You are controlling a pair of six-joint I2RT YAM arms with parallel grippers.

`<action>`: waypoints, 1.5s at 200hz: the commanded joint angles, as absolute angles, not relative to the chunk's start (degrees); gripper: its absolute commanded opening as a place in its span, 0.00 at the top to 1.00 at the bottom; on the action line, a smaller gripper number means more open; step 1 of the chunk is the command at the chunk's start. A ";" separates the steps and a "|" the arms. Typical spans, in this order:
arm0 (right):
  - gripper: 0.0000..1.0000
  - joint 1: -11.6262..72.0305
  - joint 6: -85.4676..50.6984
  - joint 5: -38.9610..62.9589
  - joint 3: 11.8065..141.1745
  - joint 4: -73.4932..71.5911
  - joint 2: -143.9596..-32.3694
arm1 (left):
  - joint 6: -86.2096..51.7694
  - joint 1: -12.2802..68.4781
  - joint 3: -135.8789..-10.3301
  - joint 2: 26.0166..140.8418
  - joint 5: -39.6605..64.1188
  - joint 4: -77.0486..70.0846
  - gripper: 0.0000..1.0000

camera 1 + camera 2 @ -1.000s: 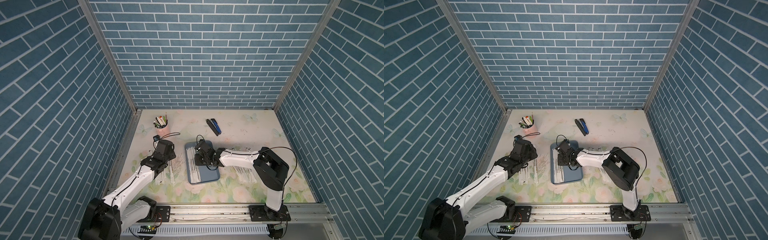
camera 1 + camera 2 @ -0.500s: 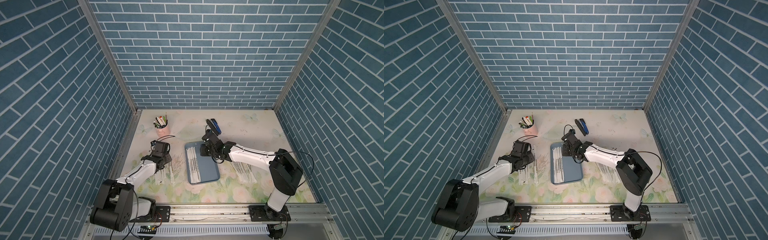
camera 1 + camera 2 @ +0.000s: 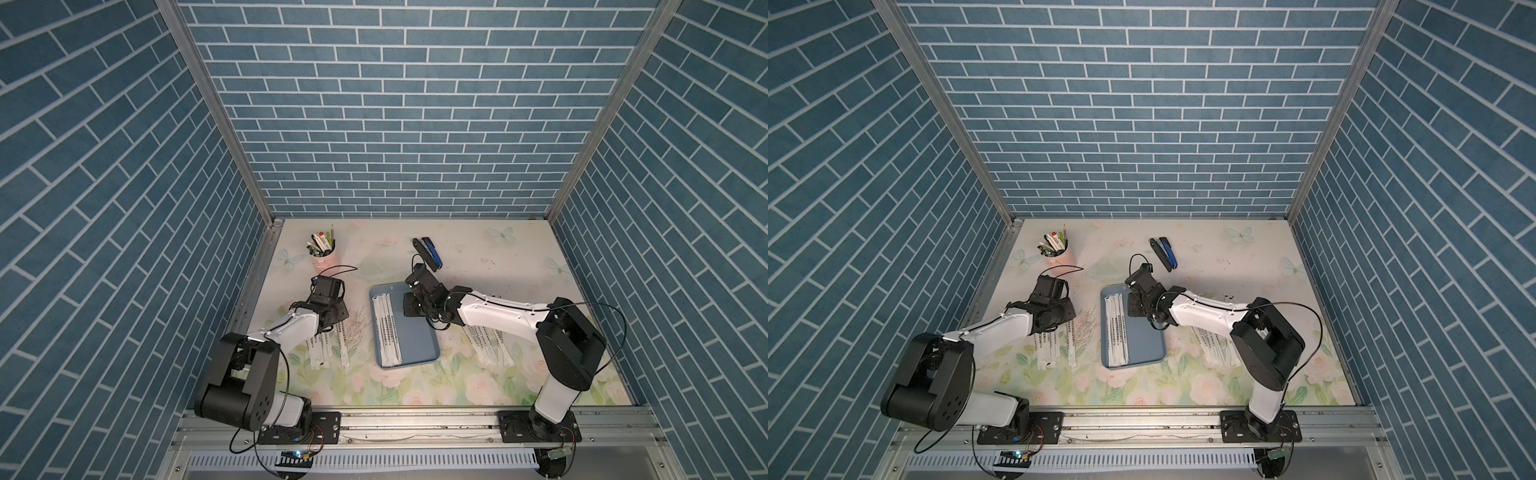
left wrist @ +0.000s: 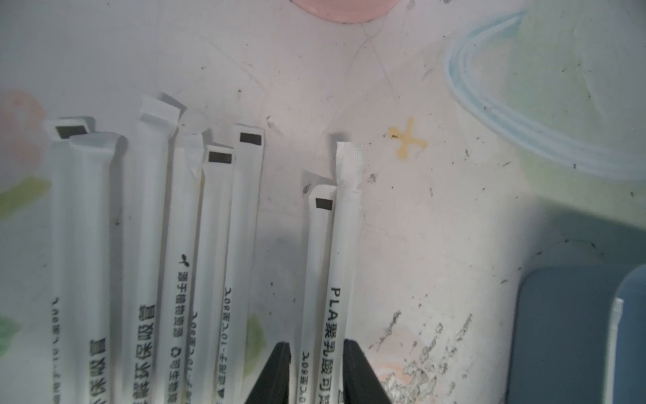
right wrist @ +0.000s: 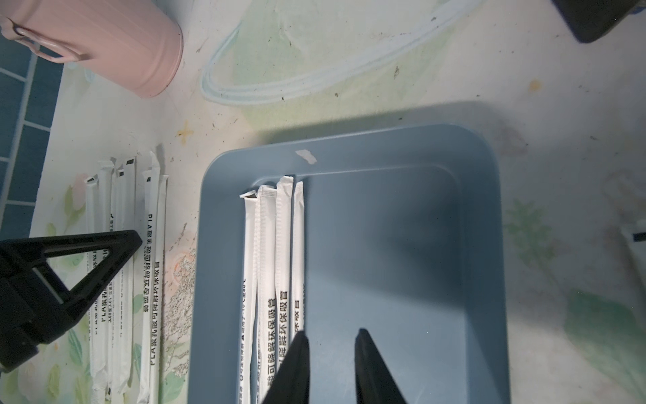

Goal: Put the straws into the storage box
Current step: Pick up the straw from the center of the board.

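Note:
The storage box [image 3: 419, 336] [image 3: 1146, 336] is a blue-grey tray in the middle of the table. Several straws [image 3: 386, 328] [image 5: 276, 245] lie along one side of it. More straws lie in a pile [image 3: 322, 351] left of the tray and in another pile [image 3: 490, 345] to its right. My left gripper [image 4: 317, 349] [image 3: 328, 316] is down on the left pile. It is part open around two straws [image 4: 332, 262] that rest on the table. My right gripper [image 5: 332, 335] [image 3: 410, 306] hangs open and empty over the tray's far end, beside the straws there.
A pink cup [image 3: 324, 255] [image 5: 115, 42] of pens stands at the back left, just beyond the left gripper. A dark blue-and-black stapler [image 3: 428, 253] lies behind the tray. Brick-patterned walls close in three sides.
The right gripper has left the tray's middle and now hangs over its far end. The left jaws have closed in round two straws of the left pile, and that arm's elbow has folded back.

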State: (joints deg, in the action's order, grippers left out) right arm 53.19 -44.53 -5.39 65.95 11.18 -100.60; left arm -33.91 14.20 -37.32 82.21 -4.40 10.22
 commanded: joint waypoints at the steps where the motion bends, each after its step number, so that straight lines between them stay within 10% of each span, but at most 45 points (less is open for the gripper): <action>1: 0.75 52.90 -42.89 -6.02 65.28 10.78 -99.05 | -32.26 14.76 -39.26 83.83 -5.18 9.95 0.70; 149: 0.76 52.29 -43.09 -5.97 64.09 9.84 -98.88 | -31.49 17.04 -41.31 88.49 -7.02 11.11 0.84; 300: 0.76 52.30 -43.16 -5.11 64.34 9.27 -99.37 | -30.47 17.02 -38.96 86.28 -7.90 12.70 0.76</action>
